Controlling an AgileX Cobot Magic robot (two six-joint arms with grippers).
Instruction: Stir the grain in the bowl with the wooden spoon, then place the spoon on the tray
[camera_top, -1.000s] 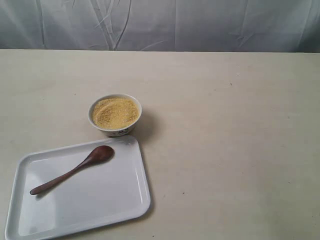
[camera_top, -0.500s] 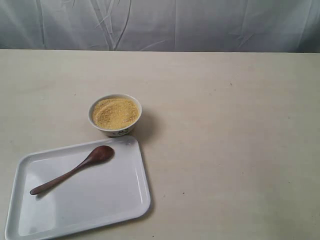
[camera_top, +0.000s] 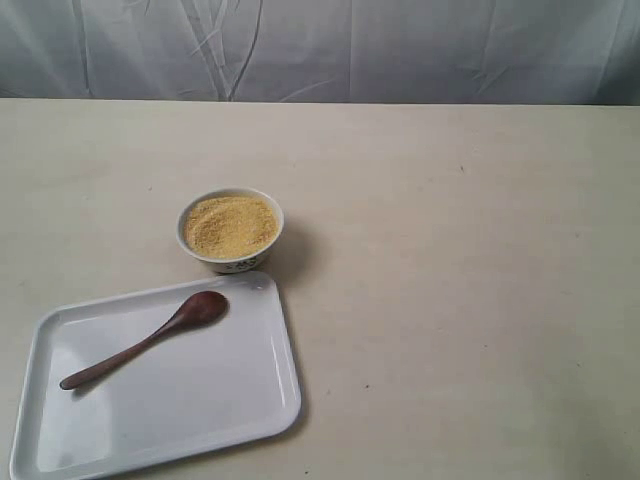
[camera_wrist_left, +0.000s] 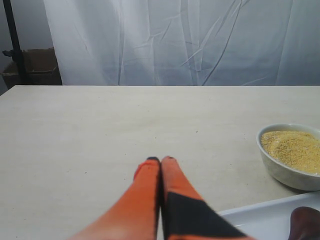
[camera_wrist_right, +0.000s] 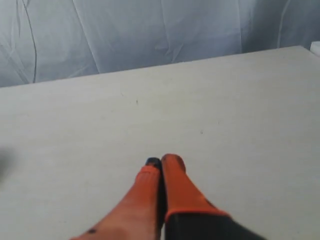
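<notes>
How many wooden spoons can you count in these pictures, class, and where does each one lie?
1. The wooden spoon lies flat on the tray, its scoop at the end nearest the bowl. No other spoon shows, and none appears to be hidden.

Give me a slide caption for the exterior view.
Wooden spoon lies on the white tray, beside a small bowl of golden grain on a pale table.

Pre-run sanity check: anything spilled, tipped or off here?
Nothing stands out. The bowl sits upright with the grain inside, none visible on the table. The wooden spoon lies flat in the tray, scoop end toward the bowl. The left pincer and right pincer are shut, empty.
</notes>
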